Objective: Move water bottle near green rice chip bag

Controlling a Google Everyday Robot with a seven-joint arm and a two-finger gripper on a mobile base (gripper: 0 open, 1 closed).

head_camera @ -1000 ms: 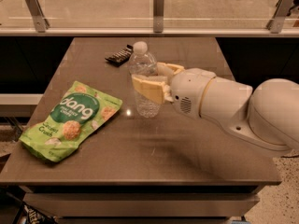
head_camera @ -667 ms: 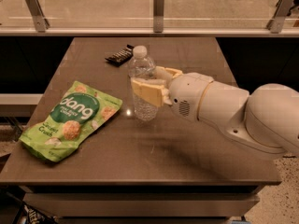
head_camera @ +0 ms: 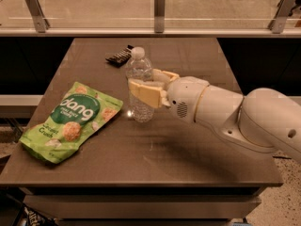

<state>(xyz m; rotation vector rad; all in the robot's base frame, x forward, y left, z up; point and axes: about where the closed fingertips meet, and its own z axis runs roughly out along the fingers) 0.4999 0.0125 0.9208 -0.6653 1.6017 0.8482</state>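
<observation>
So, your gripper (head_camera: 142, 81) pinches the water bottle (head_camera: 138, 68) round its middle, fingers (head_camera: 146, 92) pressed on both sides. The water bottle is upright, just beside the upper right corner of the green rice chip bag (head_camera: 70, 121); a small black bar (head_camera: 120, 56) lies on the table (head_camera: 188, 168) beyond the bag.

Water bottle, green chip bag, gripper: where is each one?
water bottle (head_camera: 138, 69): camera view, clear ribbed body just below the cap.
green rice chip bag (head_camera: 74, 121): camera view, middle of the pouch front.
gripper (head_camera: 142, 83): camera view, between its fingertips, closed round the water bottle.
</observation>
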